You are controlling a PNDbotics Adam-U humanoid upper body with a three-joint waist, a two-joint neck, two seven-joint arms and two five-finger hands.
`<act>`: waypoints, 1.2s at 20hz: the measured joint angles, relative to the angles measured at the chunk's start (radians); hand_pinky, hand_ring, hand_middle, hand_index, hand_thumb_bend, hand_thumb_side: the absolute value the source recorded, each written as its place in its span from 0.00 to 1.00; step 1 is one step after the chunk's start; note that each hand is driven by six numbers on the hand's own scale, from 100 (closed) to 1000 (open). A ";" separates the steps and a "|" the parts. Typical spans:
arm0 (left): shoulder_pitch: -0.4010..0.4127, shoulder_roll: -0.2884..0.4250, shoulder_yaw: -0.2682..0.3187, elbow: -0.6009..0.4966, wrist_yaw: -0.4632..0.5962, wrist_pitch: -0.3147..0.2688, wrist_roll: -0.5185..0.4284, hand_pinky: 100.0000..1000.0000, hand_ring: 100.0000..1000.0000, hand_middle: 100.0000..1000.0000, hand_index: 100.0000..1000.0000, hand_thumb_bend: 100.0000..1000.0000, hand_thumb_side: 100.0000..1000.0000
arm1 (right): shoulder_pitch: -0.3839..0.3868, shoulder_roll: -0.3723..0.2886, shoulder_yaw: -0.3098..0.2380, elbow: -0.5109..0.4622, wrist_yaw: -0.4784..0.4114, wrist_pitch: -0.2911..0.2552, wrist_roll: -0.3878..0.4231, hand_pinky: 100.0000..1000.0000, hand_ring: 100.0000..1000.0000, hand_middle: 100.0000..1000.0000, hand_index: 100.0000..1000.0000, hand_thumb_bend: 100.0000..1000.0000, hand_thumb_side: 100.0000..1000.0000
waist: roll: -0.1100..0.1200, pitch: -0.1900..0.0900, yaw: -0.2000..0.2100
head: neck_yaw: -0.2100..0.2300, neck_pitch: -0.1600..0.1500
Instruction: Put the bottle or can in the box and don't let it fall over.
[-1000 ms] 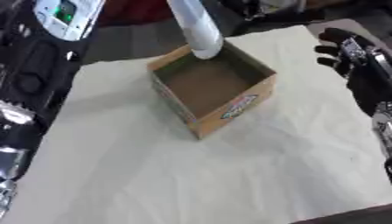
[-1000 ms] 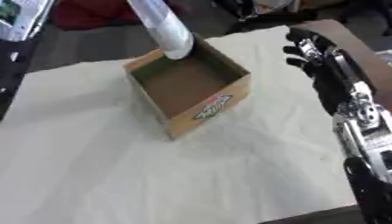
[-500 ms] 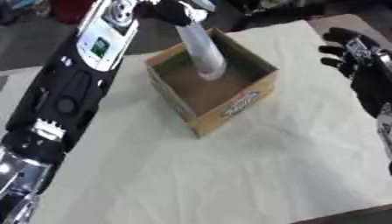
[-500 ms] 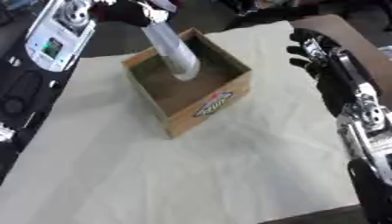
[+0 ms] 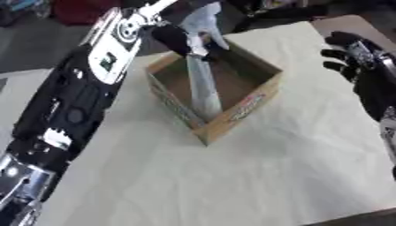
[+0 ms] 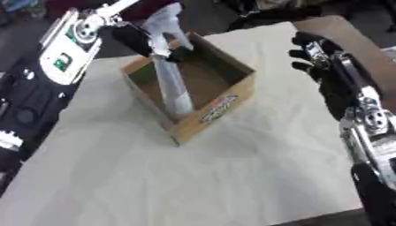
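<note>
A tall pale grey bottle [image 5: 203,84] stands tilted inside the open cardboard box [image 5: 240,106], its base near the box's front corner and its top leaning toward the back. My left hand [image 5: 182,42] is shut on the bottle's upper part, above the box's far-left rim. My right hand [image 5: 348,55] hovers open to the right of the box, fingers spread, touching nothing. The box sits on a cream cloth [image 5: 255,167] and has a printed label on its front right wall.
My left arm [image 5: 85,88] stretches along the left side of the cloth. The table's brown edge [image 6: 348,31] shows at the upper right. Dark clutter lies beyond the far edge. Bare cloth spreads in front of the box.
My left hand has come into view and lowered the bottle deeper into the box, its base now down near the front corner. The right hand has stayed in place.
</note>
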 measured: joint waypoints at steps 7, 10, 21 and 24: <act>0.019 0.033 0.025 -0.029 0.066 0.022 0.006 0.81 0.87 0.84 0.84 0.39 0.26 | 0.010 0.000 0.000 0.000 0.000 0.003 -0.004 0.87 0.86 0.85 0.85 0.00 0.65 | -0.003 -0.009 0.015 | -0.005 0.002; 0.045 0.084 0.027 -0.087 0.165 0.045 0.006 0.81 0.88 0.85 0.84 0.22 0.34 | 0.022 -0.001 -0.005 0.000 0.000 0.001 -0.007 0.87 0.86 0.85 0.85 0.00 0.64 | -0.006 -0.017 0.032 | -0.014 0.005; 0.105 0.199 0.018 -0.245 0.349 0.099 -0.012 0.76 0.84 0.81 0.81 0.04 0.38 | 0.035 -0.003 -0.012 0.000 0.000 -0.001 -0.018 0.87 0.86 0.85 0.85 0.00 0.63 | -0.020 -0.022 0.051 | -0.037 0.012; 0.144 0.218 0.039 -0.283 0.369 0.100 0.004 0.74 0.83 0.80 0.81 0.13 0.37 | 0.044 -0.014 -0.030 0.000 -0.001 -0.008 -0.030 0.87 0.86 0.85 0.85 0.00 0.62 | -0.050 -0.022 0.103 | -0.067 0.011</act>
